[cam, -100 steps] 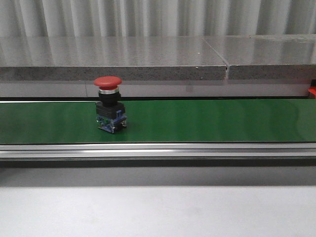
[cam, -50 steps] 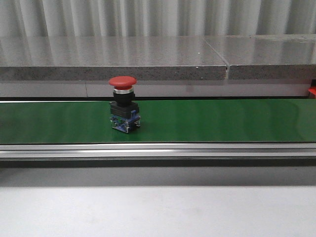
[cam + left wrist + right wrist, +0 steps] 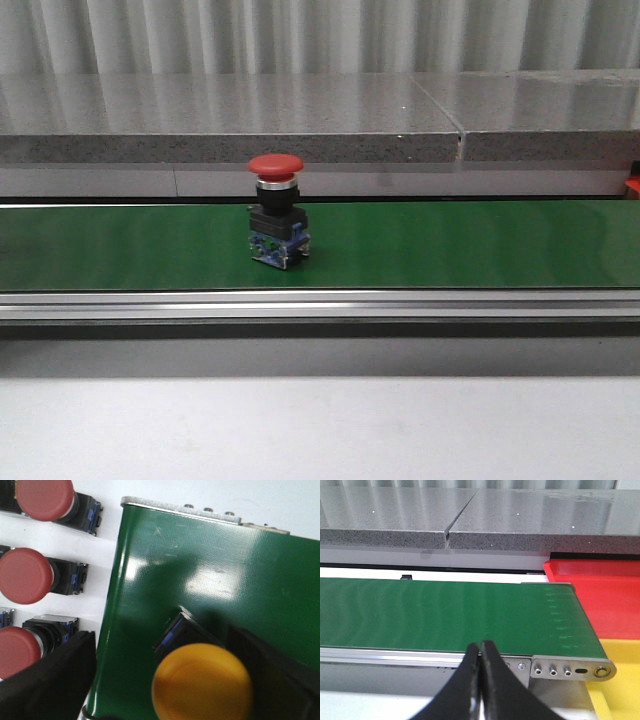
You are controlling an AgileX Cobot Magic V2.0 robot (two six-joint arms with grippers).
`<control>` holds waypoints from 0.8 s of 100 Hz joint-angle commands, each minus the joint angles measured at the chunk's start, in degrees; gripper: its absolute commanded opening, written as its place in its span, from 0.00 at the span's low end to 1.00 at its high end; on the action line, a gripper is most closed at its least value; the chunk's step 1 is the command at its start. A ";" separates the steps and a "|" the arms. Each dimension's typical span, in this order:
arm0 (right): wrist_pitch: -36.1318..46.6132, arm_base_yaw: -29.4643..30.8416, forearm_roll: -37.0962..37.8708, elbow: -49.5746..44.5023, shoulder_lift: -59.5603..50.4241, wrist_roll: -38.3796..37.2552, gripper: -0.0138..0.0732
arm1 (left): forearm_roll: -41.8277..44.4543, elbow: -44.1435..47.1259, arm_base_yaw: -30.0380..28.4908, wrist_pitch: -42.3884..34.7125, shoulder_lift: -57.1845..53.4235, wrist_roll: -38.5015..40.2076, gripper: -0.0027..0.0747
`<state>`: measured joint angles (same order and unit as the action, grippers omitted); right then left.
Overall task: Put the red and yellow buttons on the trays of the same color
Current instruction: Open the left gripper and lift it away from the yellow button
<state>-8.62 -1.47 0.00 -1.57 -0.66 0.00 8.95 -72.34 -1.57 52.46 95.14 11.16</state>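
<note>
Grey corrugated wall at the back, w/ a speckled stone ledge (image 3: 230, 125) running across in front of it, seam toward its right end. Below that, the green conveyor belt (image 3: 450, 245) spans the full width of the front view, alu rail along its near edge, pale desk (image 3: 320, 425) in the foreground.

Red tray (image 3: 605, 597) sits just past the belt's end in the right wrist view; yellow tray (image 3: 620, 680) is beside it, nearer the camera, both only partly in frame.

Right end effector (image 3: 480, 680): fingers pressed together, nothing between them, hovering by the belt's near rail close to the roller end.

Left end effector (image 3: 165, 680): dark fingers spread wide, one each side of a yellow button (image 3: 202, 682). Button stands on the belt near its other end, cap up. Gap visible on the one side; contact on the other can't be told, so no confirmed grip.

Red button (image 3: 277, 210) stands upright on the belt, a bit left of the belt's middle, red mushroom cap on top, black body, blue contact block at the base. No end effector near it in the front view.

Three more red buttons (image 3: 30, 575) stand upright in a row on the white desk just beside the belt's edge, in the left wrist view.
</note>
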 commanded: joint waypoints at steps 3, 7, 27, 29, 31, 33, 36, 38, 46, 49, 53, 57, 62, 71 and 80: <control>4.79 -0.03 0.35 0.87 -0.54 0.00 0.05 | -0.50 -1.90 0.40 -0.96 -2.36 -1.30 0.79; 4.79 -0.03 0.35 0.87 -0.54 0.00 0.05 | -1.40 -2.04 0.40 -0.96 -2.53 -1.99 0.79; 4.79 -0.03 0.35 0.87 -0.54 0.00 0.05 | -5.45 -3.85 0.40 -0.96 -4.48 -6.15 0.79; 4.79 -0.03 0.35 0.87 -0.54 0.00 0.05 | -5.45 -4.22 0.40 -0.96 -4.74 -6.13 0.79; 4.79 -0.03 0.35 0.87 -0.54 0.00 0.05 | -5.45 -4.43 0.40 -0.96 -5.07 -6.13 0.79; 4.79 -0.03 0.35 0.87 -0.54 0.00 0.05 | -5.45 -4.72 0.40 -0.96 -5.43 -6.23 0.79; 4.79 -0.03 0.35 0.87 -0.54 0.00 0.05 | -5.45 -4.99 0.40 -1.13 -5.88 -6.29 0.79; 4.79 -0.03 0.35 0.87 -0.54 0.00 0.05 | -5.45 -5.11 0.40 -1.10 -6.27 -6.62 0.79; 4.79 -0.03 0.35 0.87 -0.54 0.00 0.05 | -5.68 -5.51 0.75 -1.18 -7.89 -8.00 0.79; 4.79 -0.03 0.35 0.87 -0.54 0.00 0.05 | -5.68 -5.51 0.92 -1.31 -8.77 -8.54 0.79; 4.79 -0.03 0.35 0.87 -0.54 0.00 0.05 | -5.68 -5.51 1.47 -1.31 -9.62 -8.95 0.79; 4.79 -0.03 0.35 0.87 -0.54 0.00 0.05 | -5.68 -5.51 1.85 -1.31 -10.73 -8.95 0.79; 4.79 -0.03 0.35 0.87 -0.54 0.00 0.05 | -5.68 -5.51 2.67 -1.31 -12.09 -8.95 0.79; 4.79 -0.03 0.35 0.87 -0.54 0.00 0.05 | -5.68 -5.18 4.63 -1.78 -15.16 -8.95 0.79; 4.79 -0.03 0.35 0.87 -0.54 0.00 0.05 | -5.50 -4.04 6.54 -3.43 -18.34 -8.95 0.79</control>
<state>-8.62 -1.47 0.00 -1.57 -0.66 0.00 3.88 -75.62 3.21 52.70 81.58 2.35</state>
